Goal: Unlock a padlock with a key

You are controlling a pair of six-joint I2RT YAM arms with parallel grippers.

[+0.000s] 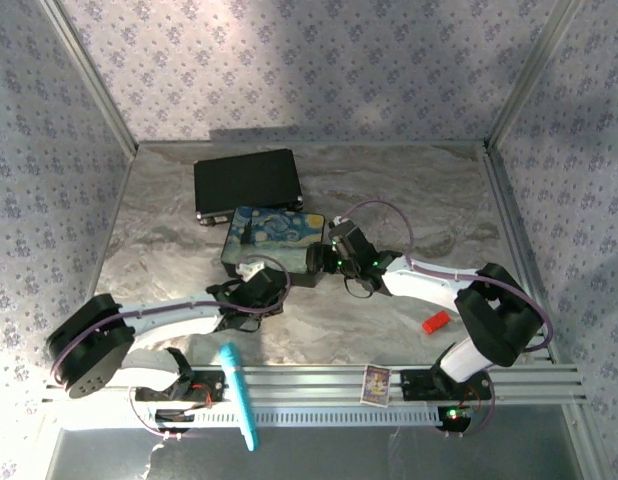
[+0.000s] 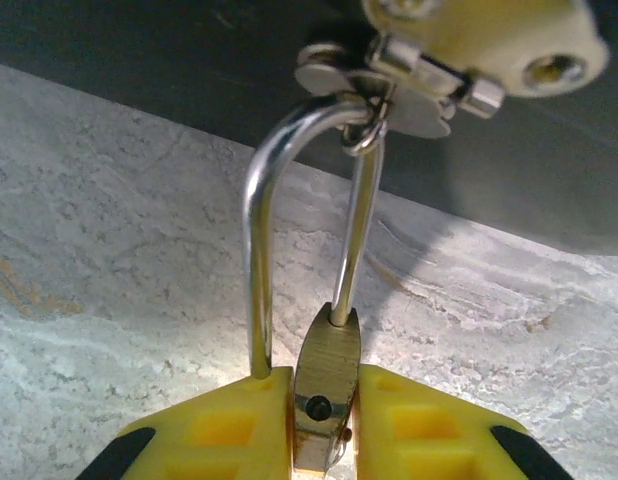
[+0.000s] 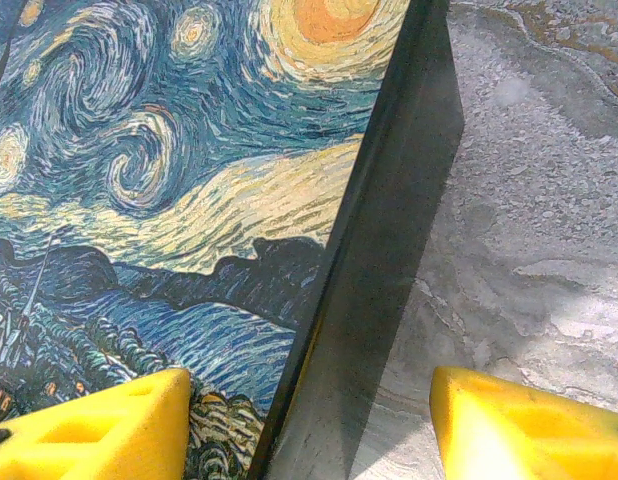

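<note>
In the left wrist view the brass padlock (image 2: 327,365) stands edge-on between my left gripper's (image 2: 324,425) yellow fingers (image 2: 224,430), which press on its body. Its silver shackle (image 2: 257,230) loops through a ring on the cream latch (image 2: 479,40) of the painted box (image 1: 269,235). One shackle leg sits in the body; the other hangs free beside it. The key is hidden. My left gripper (image 1: 254,275) is at the box's front edge. My right gripper (image 3: 309,430) is open and straddles the box's black right edge (image 3: 374,300), one finger over the lid and one over the table.
A black case (image 1: 247,183) lies behind the painted box. A red block (image 1: 436,321) rests near the right arm's base. A teal pen (image 1: 239,395) and a small card (image 1: 376,383) lie on the front rail. Patterned walls close three sides.
</note>
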